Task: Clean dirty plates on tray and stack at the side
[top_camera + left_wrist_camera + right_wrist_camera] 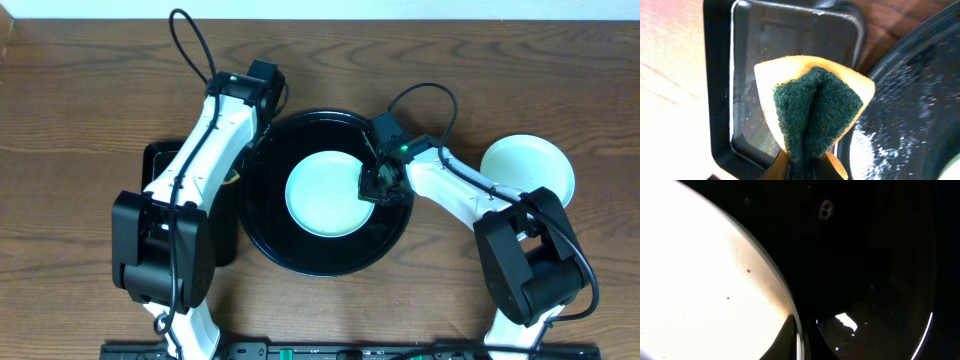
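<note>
Resting inside the black tray (262,236) is one pale plate (322,196).

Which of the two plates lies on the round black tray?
The plate in the middle of the tray, with the right gripper at its right rim. The other plate rests on the wooden table, far right.

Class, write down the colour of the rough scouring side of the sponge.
Dark green, backed by yellow-orange foam; the sponge shows best in the left wrist view.
</note>
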You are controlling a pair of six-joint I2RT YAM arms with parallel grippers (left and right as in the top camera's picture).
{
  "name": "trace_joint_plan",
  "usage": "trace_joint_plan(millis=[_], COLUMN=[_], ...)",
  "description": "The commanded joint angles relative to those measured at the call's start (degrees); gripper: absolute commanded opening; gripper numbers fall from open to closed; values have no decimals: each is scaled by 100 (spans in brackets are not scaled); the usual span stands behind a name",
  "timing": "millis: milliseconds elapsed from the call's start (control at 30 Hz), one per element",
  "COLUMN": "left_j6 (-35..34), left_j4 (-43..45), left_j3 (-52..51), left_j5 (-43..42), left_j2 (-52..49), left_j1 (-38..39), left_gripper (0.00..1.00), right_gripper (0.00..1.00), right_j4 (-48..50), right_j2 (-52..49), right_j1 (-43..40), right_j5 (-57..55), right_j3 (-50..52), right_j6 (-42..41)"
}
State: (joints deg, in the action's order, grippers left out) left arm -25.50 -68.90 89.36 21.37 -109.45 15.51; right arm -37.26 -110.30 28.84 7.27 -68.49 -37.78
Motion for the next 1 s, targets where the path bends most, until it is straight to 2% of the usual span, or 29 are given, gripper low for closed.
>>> trace_joint_plan(millis=[0, 300, 433, 533, 567, 600, 633, 700, 733, 767, 800, 867, 933, 967], left_j6=[33, 31, 33, 35, 33, 37, 39, 105, 127, 232, 297, 295, 295, 295], left_j4=[-79, -15, 42, 61, 59, 55, 55, 57, 52, 52, 52, 31, 13, -4], left_j3=[66, 66, 66, 66, 66, 66, 66, 66, 66, 66, 66, 66, 66, 66], left_j5=[114, 66, 9, 11, 11, 11, 11, 9, -17, -208, -302, -315, -315, -313], left_j2=[37, 37, 37, 37, 37, 37, 37, 37, 37, 37, 37, 37, 37, 37], left_j1=[-50, -50, -50, -61, -76, -105, -136, -234, -297, -424, -498, -634, -750, -798], left_gripper=[7, 7, 8, 8, 9, 11, 10, 10, 10, 10, 10, 10, 10, 10], right_gripper=[2, 2, 2, 1, 6, 25, 38, 53, 69, 93, 99, 99, 84, 81], right_j4=[-129, -1088, -1202, -1239, -1287, -1368, -1447, -1626, -1681, -1740, -1788, -1829, -1801, -1757], right_j2=[-92, 1464, 2109, 2378, 2398, 2391, 2365, 2240, 2144, 1937, 1797, 1523, 1248, 1091], right_j1=[-70, 2, 9, 11, 4, -4, -4, -7, -26, -57, -59, -52, -44, -17], right_j5=[-984, -2361, -2378, -1956, -1779, -1611, -1543, -1532, -1517, -1388, -1292, -1102, -881, -739], right_j3=[122, -376, -463, -463, -463, -459, -446, -378, -332, -271, -258, -258, -258, -258], right_j6=[-11, 328, 490, 675, 595, 413, 210, -199, -330, -404, -466, -498, -503, -503])
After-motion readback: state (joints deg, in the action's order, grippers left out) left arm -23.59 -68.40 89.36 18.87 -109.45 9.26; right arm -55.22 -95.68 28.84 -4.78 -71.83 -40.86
